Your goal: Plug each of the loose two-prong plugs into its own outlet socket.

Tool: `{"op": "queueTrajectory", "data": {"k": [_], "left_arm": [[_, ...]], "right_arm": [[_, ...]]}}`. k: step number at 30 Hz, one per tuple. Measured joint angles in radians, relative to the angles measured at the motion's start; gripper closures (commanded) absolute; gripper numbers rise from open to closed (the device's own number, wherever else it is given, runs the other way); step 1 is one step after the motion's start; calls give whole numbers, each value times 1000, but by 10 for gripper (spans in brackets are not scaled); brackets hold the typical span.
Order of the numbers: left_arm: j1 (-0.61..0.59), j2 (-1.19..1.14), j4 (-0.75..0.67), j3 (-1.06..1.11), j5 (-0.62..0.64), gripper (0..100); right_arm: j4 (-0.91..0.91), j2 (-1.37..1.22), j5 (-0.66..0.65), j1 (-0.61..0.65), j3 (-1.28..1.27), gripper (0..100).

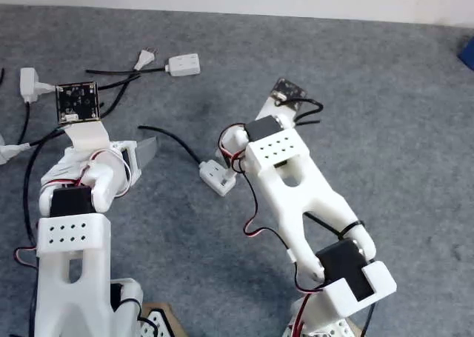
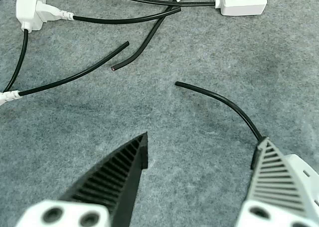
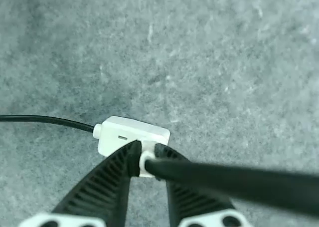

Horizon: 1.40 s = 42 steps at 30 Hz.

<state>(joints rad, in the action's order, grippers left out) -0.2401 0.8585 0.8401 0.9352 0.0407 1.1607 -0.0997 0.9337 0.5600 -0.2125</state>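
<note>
A white outlet socket (image 3: 130,133) with a black cord lies on the grey carpet. My right gripper (image 3: 147,154) is shut on a white two-prong plug (image 3: 145,163), held against that socket's face; its black cord (image 3: 234,179) runs back between the fingers. The prongs are hidden. In the high view this socket (image 1: 217,178) lies mid-table under the right gripper (image 1: 226,158). My left gripper (image 2: 202,152) stands open above bare carpet, left of that socket in the high view (image 1: 141,153). A second socket (image 1: 184,64) lies at the back with a loose plug (image 1: 146,58) beside it.
At the far left a third socket (image 2: 29,7) has a plug (image 2: 50,12) in it. Another plug (image 2: 7,97) lies at the left edge. Loose black cords (image 2: 144,17) cross the carpet at the back left. A blue object (image 1: 466,52) sits at the right edge.
</note>
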Motion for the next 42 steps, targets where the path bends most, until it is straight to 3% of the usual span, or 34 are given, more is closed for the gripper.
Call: {"op": "queueTrajectory", "data": {"k": [20,42], "left_arm": [[0,0,0,0,0,670],[-34,0,0,0,0,670]], "right_arm": [[48,46,9,26,-2,993],[18,-161,3,195,72,993]]}}
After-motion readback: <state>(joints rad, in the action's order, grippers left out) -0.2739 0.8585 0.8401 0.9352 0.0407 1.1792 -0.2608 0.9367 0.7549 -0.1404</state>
